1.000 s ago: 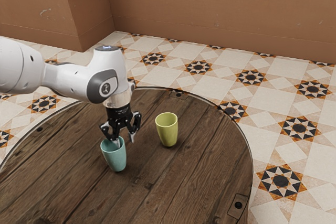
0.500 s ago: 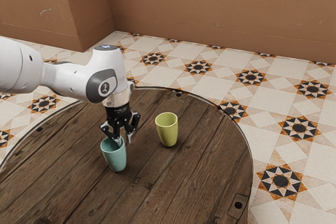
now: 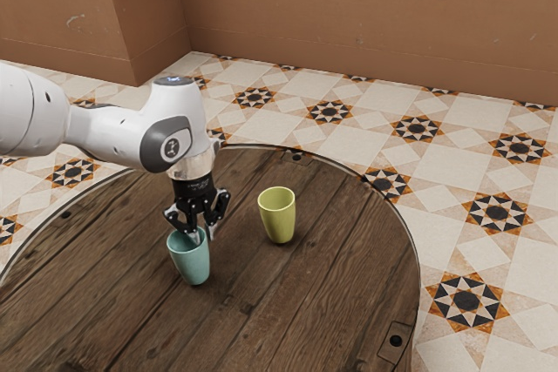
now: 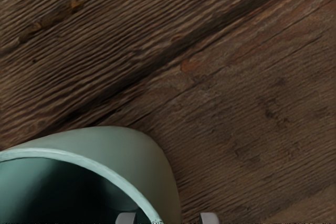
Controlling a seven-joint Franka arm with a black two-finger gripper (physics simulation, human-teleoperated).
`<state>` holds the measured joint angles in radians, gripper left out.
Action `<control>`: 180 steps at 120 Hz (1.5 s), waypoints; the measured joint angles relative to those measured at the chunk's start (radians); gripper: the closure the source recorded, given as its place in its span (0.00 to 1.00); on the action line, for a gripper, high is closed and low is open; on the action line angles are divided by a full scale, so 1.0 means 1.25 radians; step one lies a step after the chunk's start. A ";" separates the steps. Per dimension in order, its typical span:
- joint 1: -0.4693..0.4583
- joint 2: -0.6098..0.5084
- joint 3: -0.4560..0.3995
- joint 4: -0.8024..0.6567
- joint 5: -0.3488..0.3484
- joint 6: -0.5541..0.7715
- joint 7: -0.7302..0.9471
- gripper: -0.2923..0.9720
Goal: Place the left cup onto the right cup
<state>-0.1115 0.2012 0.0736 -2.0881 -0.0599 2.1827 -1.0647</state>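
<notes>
In the exterior view, the white arm (image 3: 96,132) comes in from the exterior view's left and bends down over a round wooden tabletop (image 3: 296,302). Its black hand (image 3: 200,233) points straight down at the teal cup (image 3: 191,260), which stands upright on the tabletop toward the exterior view's left. The fingertips are level with the cup's rim, on the side that faces the yellow-green cup (image 3: 277,213). The fingers stand a modest way apart, astride that part of the rim. The yellow-green cup stands upright too, near the teal one and apart from it, toward the exterior view's right. A small light mark sits on the grey cap of the arm's last big joint; it is too small to read.

In the wrist view, the teal cup (image 4: 110,150) lies right under the hand, its pale rim curving over a dark inside. Two grey fingertips (image 4: 209,217) show, one inside the rim and close against the wall, the other outside. A strip of tabletop (image 4: 220,77) shows between the outer tip and the cup's wall, so the hand has not closed on the cup.
</notes>
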 joint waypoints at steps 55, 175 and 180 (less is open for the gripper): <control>0.000 0.000 0.001 0.001 0.000 0.000 -0.001 0.83; -0.027 -0.121 -0.002 0.062 0.007 -0.146 0.025 0.85; -0.031 -0.124 -0.002 0.063 0.008 -0.155 0.027 0.85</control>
<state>-0.1498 0.0459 0.0714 -2.0088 -0.0503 1.9888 -1.0304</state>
